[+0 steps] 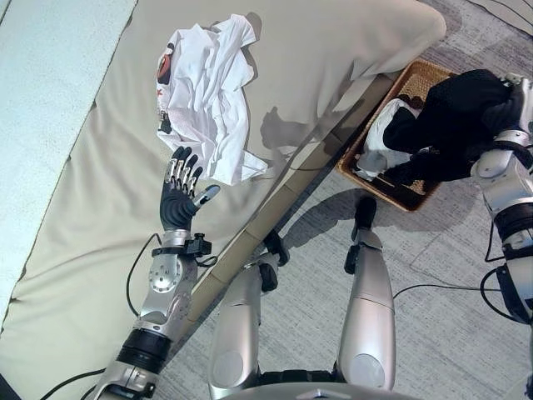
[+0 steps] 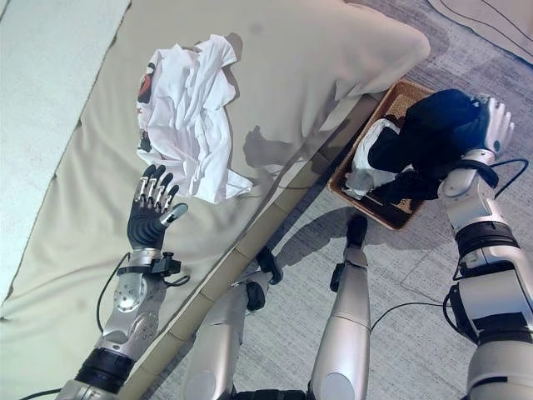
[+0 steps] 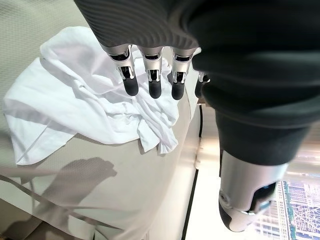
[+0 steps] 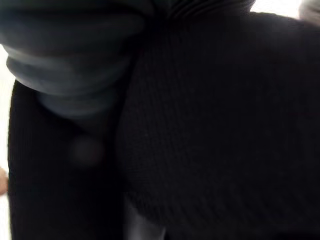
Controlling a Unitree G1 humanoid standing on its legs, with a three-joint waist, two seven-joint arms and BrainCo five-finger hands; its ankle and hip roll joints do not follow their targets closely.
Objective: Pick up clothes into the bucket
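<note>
While black garment (image 2: 433, 133) overhangs basket (image 2: 391, 212), white shirt (image 2: 187, 125) on cushion (image 2: 333, 50).

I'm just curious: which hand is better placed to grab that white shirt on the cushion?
The left hand: it hovers open right beside the crumpled white shirt. The right hand is over the woven basket, wrapped in black cloth.

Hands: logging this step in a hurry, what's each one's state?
Left hand: open, beside the white shirt.
Right hand: holding the black garment over the basket.
</note>
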